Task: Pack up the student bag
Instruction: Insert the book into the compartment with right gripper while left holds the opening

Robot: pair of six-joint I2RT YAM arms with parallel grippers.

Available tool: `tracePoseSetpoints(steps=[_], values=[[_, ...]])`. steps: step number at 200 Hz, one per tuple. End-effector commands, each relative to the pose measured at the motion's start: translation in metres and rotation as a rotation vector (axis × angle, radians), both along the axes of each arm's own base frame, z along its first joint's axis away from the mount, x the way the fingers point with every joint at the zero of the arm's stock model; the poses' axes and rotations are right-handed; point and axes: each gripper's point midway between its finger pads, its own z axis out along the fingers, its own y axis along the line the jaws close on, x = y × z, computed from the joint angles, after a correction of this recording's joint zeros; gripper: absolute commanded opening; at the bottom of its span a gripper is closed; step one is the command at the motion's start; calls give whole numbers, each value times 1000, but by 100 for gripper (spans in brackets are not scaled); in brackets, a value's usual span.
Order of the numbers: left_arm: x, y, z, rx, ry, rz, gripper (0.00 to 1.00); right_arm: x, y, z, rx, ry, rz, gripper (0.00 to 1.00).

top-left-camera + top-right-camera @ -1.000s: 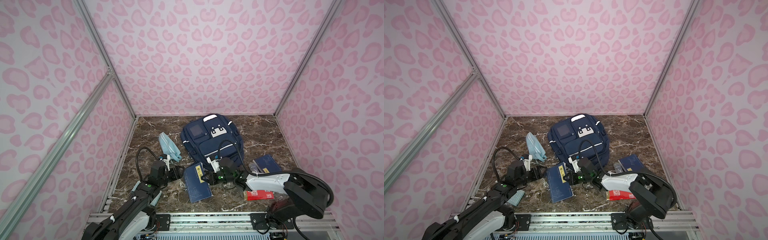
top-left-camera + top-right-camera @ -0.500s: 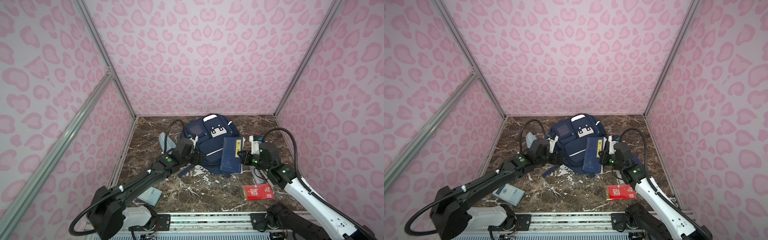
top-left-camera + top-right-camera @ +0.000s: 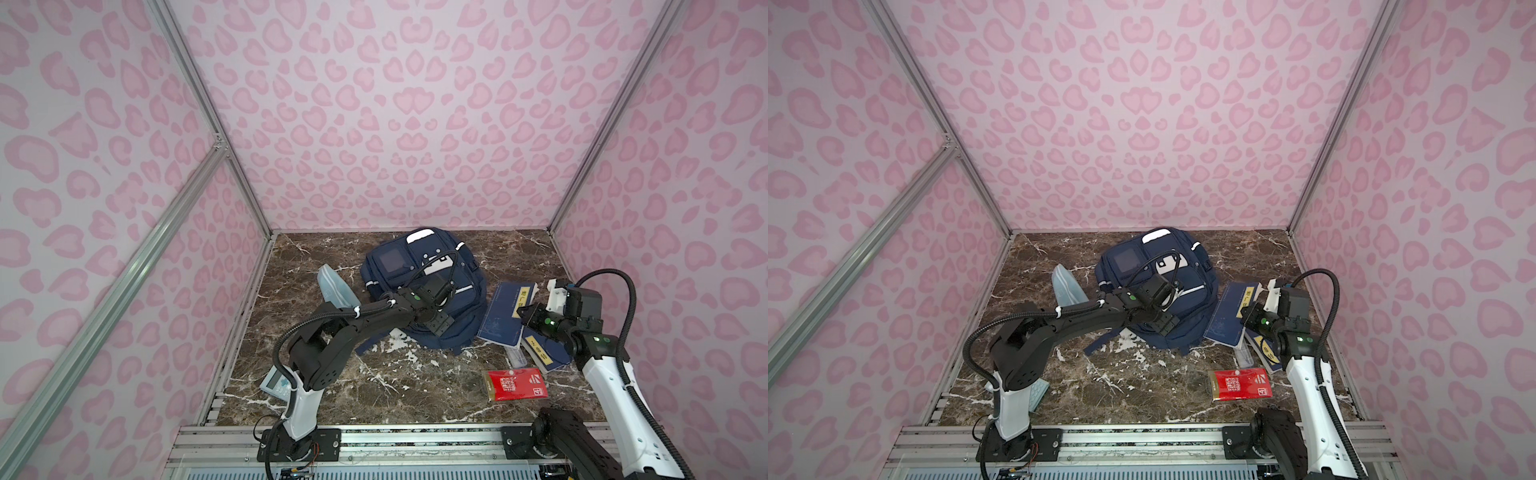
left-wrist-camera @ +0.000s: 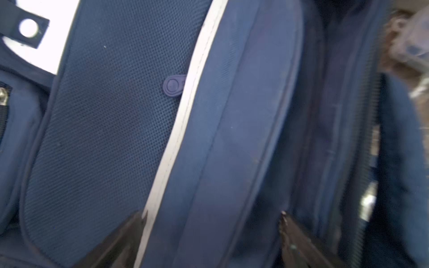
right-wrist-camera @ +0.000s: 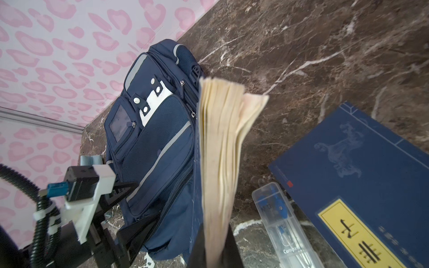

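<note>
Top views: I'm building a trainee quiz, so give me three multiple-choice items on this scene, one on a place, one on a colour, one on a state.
1. Where does the red packet lie?
A. front right
B. back left
C. back middle

2. What colour is the pouch beside the bag?
A. red
B. light blue
C. yellow

3. What state is the right gripper in?
A. open, empty
B. shut on a book
C. shut on a pen

Answers:
1 A: both top views show it near the front edge, on the right.
2 B: it looks pale blue in both top views.
3 B: the right wrist view shows it clamping the pages.
</note>
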Motion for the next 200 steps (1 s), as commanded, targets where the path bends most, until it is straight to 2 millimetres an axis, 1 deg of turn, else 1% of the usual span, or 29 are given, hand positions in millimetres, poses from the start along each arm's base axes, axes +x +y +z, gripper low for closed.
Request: tracePoseSetpoints(steps=[1,7,14,23,32,34,37,40,50,59,75,93,104,116,131,143,161,178,189,200], values=[[-1,-2,-14,55,8,-26,92,6,6,6,26,-45,34,0],[1,-3,-18,62,5,-16,91,6,7,7,29,-49,35,0],[6,-1,-20,78,-3,4,84,5,8,8,37,-54,36,0],[10,0,-20,83,-9,28,58,4,10,10,51,-63,35,0],[10,-3,-14,56,-4,33,22,3,14,14,81,-84,41,0],[10,-4,-12,45,0,33,18,2,15,15,89,-92,45,0],[9,-6,-9,32,6,32,8,2,17,16,101,-100,48,0],[8,-8,-5,18,8,31,4,1,19,17,114,-105,50,0],[8,-12,10,-33,8,42,3,-1,21,22,146,-121,46,0],[10,-14,30,-81,-1,63,3,-1,26,23,190,-133,50,0],[17,-11,69,-178,-8,119,3,0,37,23,298,-134,68,0],[24,-7,108,-294,-1,178,3,6,44,21,408,-139,63,0],[27,-3,127,-345,1,208,3,8,44,17,432,-131,48,0],[28,-3,143,-383,1,212,3,8,46,16,427,-128,52,0],[28,-6,155,-411,5,208,3,8,50,17,403,-137,54,0],[28,-9,160,-423,11,202,3,9,57,18,385,-147,65,0],[32,-9,161,-443,21,215,3,8,67,5,356,-87,84,0],[36,-6,163,-458,29,233,3,8,64,-13,349,-46,63,0],[36,-7,167,-474,34,228,3,12,63,-18,368,-56,42,0],[35,-7,173,-492,34,219,3,17,70,-20,391,-81,47,0]])
